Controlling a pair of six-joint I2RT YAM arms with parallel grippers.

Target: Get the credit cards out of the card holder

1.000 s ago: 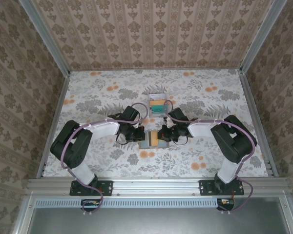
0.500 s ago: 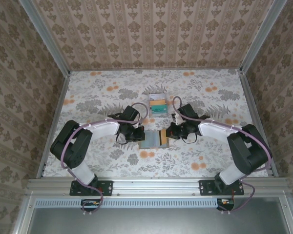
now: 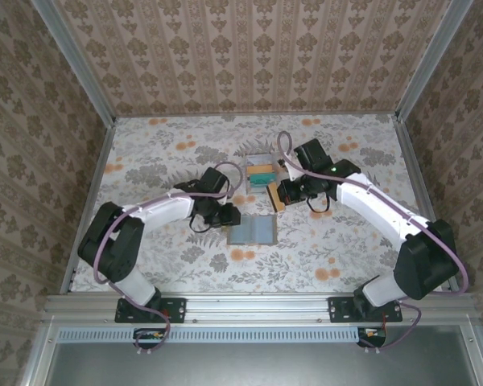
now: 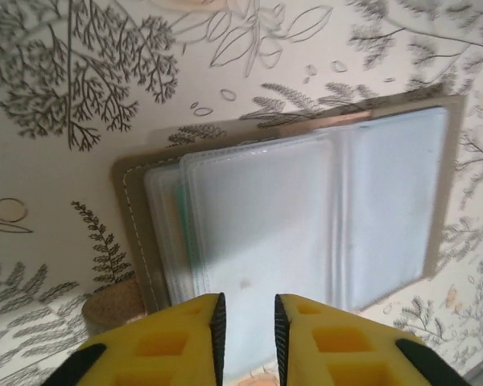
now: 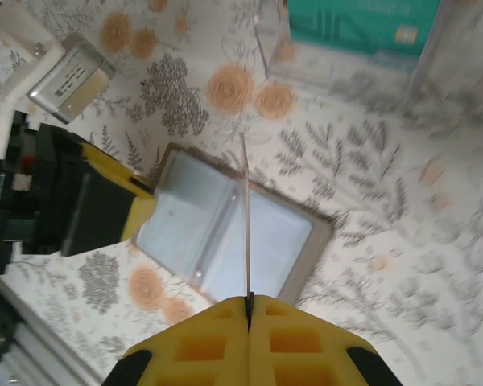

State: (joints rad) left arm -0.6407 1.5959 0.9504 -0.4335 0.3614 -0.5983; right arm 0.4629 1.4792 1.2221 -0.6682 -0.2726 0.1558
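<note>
Right gripper (image 5: 248, 310): pinching the orange-tan card (image 5: 246, 217) by one edge, fingers pressed tight on it, and the card is standing edge-on to the wrist camera.
Card's spot: being held up off the table, apart from the holder, just beside the near right corner of the clear box (image 3: 256, 159).
Card holder (image 4: 306, 209): lying open and flat, pale lining facing up, between the two grippers and nearer than the box.
Left gripper (image 4: 246, 322): sitting at the holder's left edge, fingers showing a slim gap; whether they are nipping the panel, I cannot tell.
Left pocket: a teal edge (image 4: 179, 217) is peeking through the sleeve.
Room: floral tabletop (image 3: 338, 249) is spreading wide to the holder's right and on its near side.
</note>
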